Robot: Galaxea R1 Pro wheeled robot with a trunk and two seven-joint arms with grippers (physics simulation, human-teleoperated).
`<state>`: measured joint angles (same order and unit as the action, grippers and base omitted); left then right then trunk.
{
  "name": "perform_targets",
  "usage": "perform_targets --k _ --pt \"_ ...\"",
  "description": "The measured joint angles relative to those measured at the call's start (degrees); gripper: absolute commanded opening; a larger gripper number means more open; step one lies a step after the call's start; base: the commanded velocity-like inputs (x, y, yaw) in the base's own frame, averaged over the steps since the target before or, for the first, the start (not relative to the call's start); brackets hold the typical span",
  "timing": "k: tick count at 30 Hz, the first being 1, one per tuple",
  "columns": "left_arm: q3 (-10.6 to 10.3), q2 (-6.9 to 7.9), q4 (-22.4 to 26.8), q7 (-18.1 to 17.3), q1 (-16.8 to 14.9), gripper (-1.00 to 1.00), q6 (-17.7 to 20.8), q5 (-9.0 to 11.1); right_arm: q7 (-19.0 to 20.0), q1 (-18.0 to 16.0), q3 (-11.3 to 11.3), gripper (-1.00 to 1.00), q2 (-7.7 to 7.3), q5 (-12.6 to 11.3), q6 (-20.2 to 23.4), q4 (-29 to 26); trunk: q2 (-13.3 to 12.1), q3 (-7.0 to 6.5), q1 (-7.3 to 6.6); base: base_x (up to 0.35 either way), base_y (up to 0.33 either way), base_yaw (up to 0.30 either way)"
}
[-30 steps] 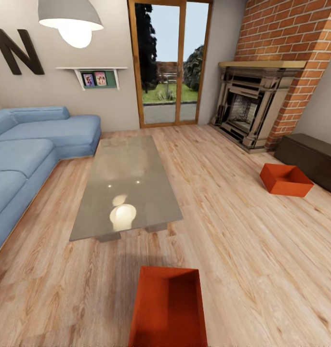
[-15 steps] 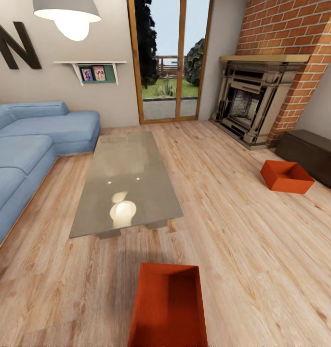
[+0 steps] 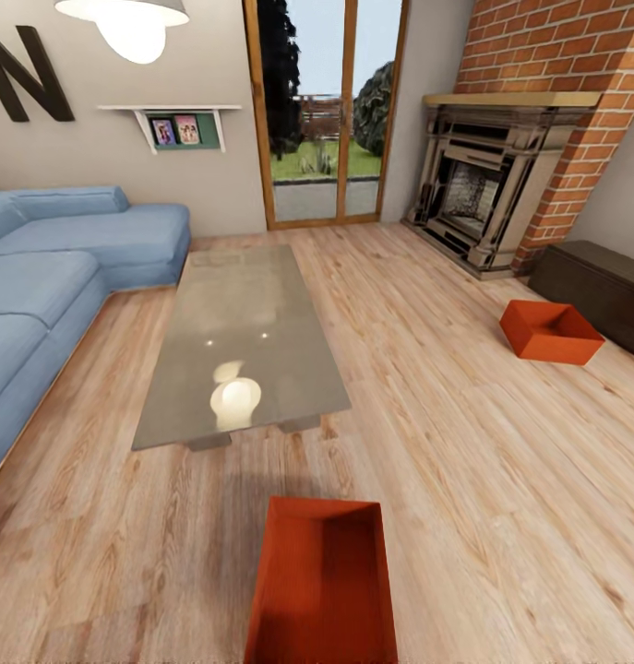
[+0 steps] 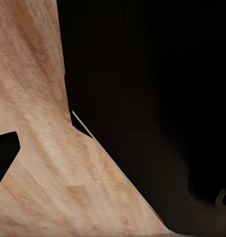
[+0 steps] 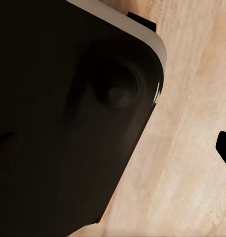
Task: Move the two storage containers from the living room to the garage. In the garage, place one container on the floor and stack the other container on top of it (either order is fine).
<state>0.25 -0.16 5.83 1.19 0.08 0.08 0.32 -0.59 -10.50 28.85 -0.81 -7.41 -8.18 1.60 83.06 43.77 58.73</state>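
— What is seen, from the biggest thing down?

— The living room is laid with light wood planks (image 3: 501,480). A blue sectional sofa (image 3: 58,286) is set along the left side, and a red brick fireplace (image 3: 487,198) is built at the far right beside a glazed door (image 3: 321,115). A glass coffee table (image 3: 243,341) is placed in the middle, between sofa and fireplace. A dark brown bench (image 3: 598,290) is stood against the right wall.

— And the storage containers?

— One orange-red container (image 3: 321,581) is found on the planks at the near edge of the head view, just short of the coffee table's near end. The other container (image 3: 549,330) is set on the planks at the right, just beside the bench and well apart from the first.

— The grippers?

— In each wrist view a dark robot body is shown over the planks; whether the left or right gripper is open or closed cannot be told.
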Motion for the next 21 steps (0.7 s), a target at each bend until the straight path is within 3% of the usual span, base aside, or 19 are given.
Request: perform_targets --k 21 --pt "0.0 0.0 0.0 0.0 0.0 1.0 0.0 0.0 0.0 0.0 -0.01 1.0 0.0 0.02 -0.03 -0.01 0.0 1.91 0.0 0.0 0.0 0.0"
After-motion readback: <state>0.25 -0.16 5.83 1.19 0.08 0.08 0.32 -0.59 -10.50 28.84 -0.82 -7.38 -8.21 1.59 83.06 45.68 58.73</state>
